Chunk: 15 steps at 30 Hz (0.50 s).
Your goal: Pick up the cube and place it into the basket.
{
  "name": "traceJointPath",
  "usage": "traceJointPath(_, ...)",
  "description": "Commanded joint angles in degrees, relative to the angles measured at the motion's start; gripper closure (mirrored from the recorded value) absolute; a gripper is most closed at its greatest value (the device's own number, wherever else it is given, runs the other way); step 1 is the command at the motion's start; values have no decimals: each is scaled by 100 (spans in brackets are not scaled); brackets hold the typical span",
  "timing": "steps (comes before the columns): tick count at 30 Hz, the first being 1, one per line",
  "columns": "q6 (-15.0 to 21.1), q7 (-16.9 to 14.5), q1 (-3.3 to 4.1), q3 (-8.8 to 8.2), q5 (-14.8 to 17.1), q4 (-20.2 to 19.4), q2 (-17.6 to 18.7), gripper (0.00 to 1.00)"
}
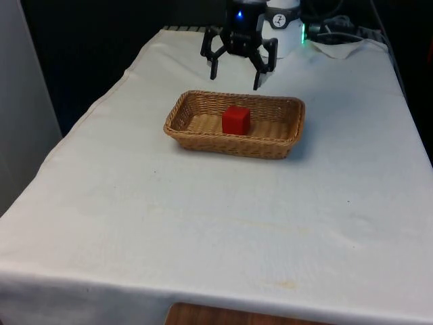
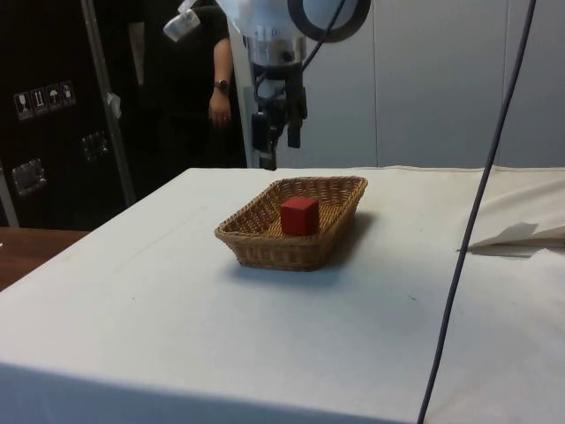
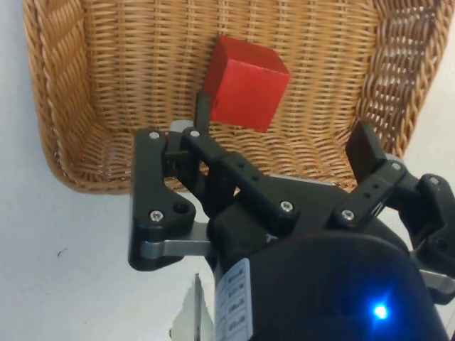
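Observation:
A red cube (image 1: 236, 120) (image 2: 299, 215) (image 3: 245, 84) rests on the floor of the woven wicker basket (image 1: 183, 126) (image 2: 256, 245) (image 3: 85, 106), near its middle. My black gripper (image 1: 235, 73) (image 2: 271, 152) (image 3: 281, 128) hangs above the basket's far rim, open, with nothing between its fingers. It is clear of the cube and the basket.
The basket sits on the white cloth of the table (image 1: 203, 223), toward the far half. Crumpled white cloth (image 1: 345, 46) lies at the far end on the front view's right. A cable (image 2: 477, 203) hangs across the side view. A person (image 2: 216, 79) stands behind the table.

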Motion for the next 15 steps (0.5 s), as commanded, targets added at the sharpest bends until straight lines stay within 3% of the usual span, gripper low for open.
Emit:
traceJointPath(1,-46,-40,6,11,46,11,-17,0)
traceJointPath(15,-401,-69,11,23,74,155,-390,0)
